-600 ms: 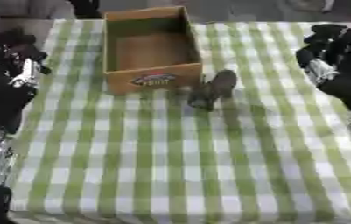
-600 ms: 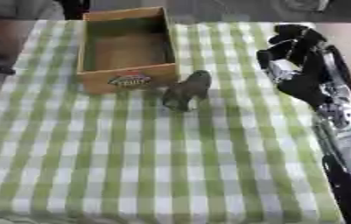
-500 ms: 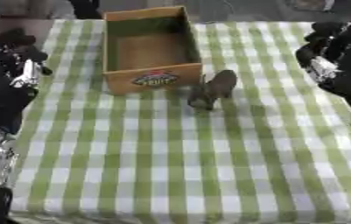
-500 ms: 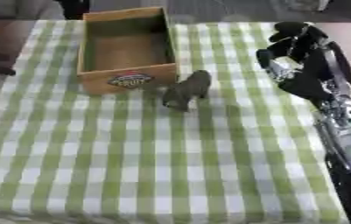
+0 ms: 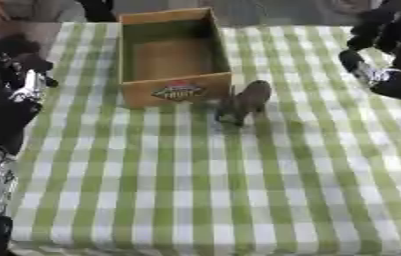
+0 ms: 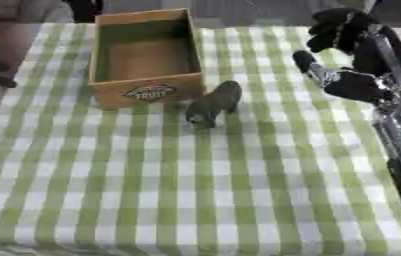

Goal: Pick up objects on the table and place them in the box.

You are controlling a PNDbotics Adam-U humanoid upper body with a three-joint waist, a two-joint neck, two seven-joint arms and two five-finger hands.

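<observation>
The desk point(image 5: 195, 200) wears a green-and-white checked cloth, and the cardboard box point(image 6: 145, 60) stands open and empty at its far side, a label on the near wall. Just in front of the box's near right corner stands the one object to be moved, a small grey animal figure point(image 6: 212, 103), upright on its legs, close to the box but apparently not touching it.

The right hand point(image 6: 348, 60) hangs above the cloth to the right of the box, well apart from the figure; its fingers are loosely curled and hold nothing. The left hand point(image 5: 15, 82) sits left of the box at the desk's edge, also empty, though whether its fingers are spread or curled cannot be told from here.

Judging by this, the task stands at its first step: the reach. Nothing is in the box yet. The right hand is the nearer one, so the next move likely calls for it to travel left and down to the figure, spread its fingers, and close around the body before lifting it over the box's near wall.
</observation>
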